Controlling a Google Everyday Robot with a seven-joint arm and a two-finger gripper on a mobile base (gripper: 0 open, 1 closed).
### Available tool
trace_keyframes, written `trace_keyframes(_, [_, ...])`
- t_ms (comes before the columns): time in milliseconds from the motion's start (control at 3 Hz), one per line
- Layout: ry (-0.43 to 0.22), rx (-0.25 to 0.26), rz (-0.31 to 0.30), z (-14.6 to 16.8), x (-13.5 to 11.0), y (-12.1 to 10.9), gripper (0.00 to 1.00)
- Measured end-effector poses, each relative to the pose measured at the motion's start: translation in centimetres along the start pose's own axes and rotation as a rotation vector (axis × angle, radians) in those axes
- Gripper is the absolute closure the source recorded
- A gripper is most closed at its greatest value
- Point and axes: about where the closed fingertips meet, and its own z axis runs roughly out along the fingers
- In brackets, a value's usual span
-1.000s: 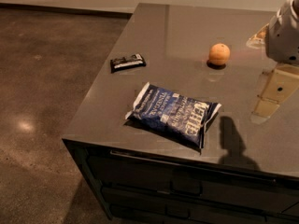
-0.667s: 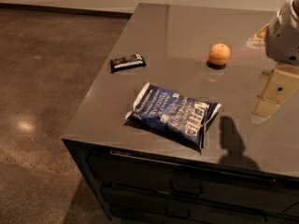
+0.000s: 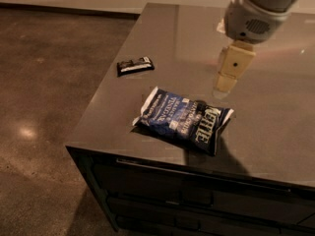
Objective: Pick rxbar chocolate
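Because the rxbar chocolate (image 3: 135, 66), lying at 10 o'clock from the chip bag (image 3: 184, 119), looks light, flat and slick, grasp across its short width. The gripper (image 3: 225, 85) hangs at 1 o'clock, fully open.

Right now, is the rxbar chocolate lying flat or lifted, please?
The rxbar chocolate lies flat on the table; the gripper hangs apart, near the chip bag.

The worktop (image 3: 275, 132) is smooth and semi-gloss, the rxbar chocolate (image 3: 135, 66) and chip bag (image 3: 184, 119) have glossy film wrappers, and the pincer (image 3: 225, 85), hanging over the worktop just behind the bag, looks matt beige plastic.
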Motion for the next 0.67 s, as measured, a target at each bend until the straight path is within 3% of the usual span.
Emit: trace_keyframes(667, [-0.034, -0.049, -0.140, 4.3, -5.9, -8.1, 0.00])
